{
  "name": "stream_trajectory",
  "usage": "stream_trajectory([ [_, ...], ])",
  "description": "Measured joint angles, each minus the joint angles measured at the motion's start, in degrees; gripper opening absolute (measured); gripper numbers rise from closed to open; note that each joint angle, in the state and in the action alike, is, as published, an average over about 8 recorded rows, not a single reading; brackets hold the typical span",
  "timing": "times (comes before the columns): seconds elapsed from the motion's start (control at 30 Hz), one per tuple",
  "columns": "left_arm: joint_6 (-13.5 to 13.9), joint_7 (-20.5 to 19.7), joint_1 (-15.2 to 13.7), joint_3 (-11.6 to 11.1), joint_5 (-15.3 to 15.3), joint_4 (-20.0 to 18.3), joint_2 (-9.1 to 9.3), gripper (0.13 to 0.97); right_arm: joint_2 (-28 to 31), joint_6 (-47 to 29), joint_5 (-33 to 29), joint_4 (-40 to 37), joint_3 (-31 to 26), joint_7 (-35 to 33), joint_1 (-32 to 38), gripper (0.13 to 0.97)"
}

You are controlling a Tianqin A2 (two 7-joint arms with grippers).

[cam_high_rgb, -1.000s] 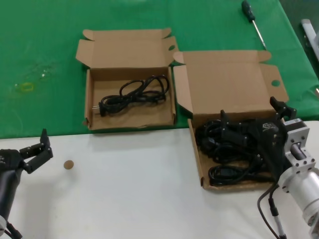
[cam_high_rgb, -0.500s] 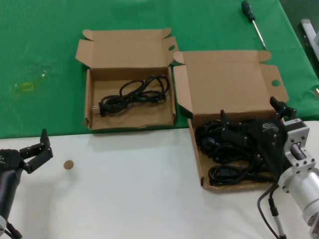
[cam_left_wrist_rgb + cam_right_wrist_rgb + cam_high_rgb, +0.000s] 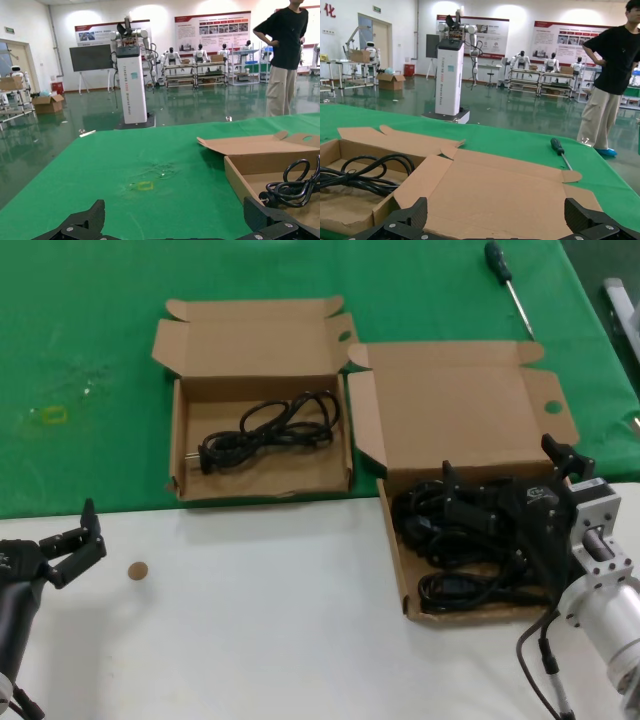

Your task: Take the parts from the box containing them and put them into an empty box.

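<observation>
Right pincer [image 3: 455, 502]: down inside the low-walled box at the robot's right, its black body lying over the pile of cords; in the head view its tips are lost among the black cables, and in its own wrist view only two tips show, set wide apart, so it pinches no cord.
Left pincer [image 3: 78, 535]: idle over the white part of the counter at the near left, fingers spread, nothing between them.
Source box [image 3: 395, 540]: brown carton with low walls at the near right, straddling the edge where green cloth meets white; its broad lid flap [image 3: 455, 405] lies open and flat toward the far side.
Cords in source box [image 3: 445, 560]: several black power cords heaped in loose coils, filling most of the tray, partly hidden under the right arm.
Second box [image 3: 178, 455]: smaller carton with taller walls on the green cloth, left of the source box and just beside its lid flap; lid open toward the far side.
Cord in second box [image 3: 270, 430]: one black coiled cord lying on the floor of the tray, plug end toward the left wall.
Counter [image 3: 260, 610]: white near the robot, green cloth beyond.
Screwdriver [image 3: 508, 285]: on the green cloth at the far right, its tip right by the source box's open lid.
Small brown disc [image 3: 138, 570]: on the white surface, near the left pincer.
</observation>
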Motion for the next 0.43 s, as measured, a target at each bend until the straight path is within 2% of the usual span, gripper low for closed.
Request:
stream_trajectory([
  [0.43, 0.0, 0.0, 0.0, 0.0, 0.0, 0.0, 0.0, 0.966, 0.0, 0.0, 0.0, 0.0, 0.0, 0.0, 0.0, 0.966],
])
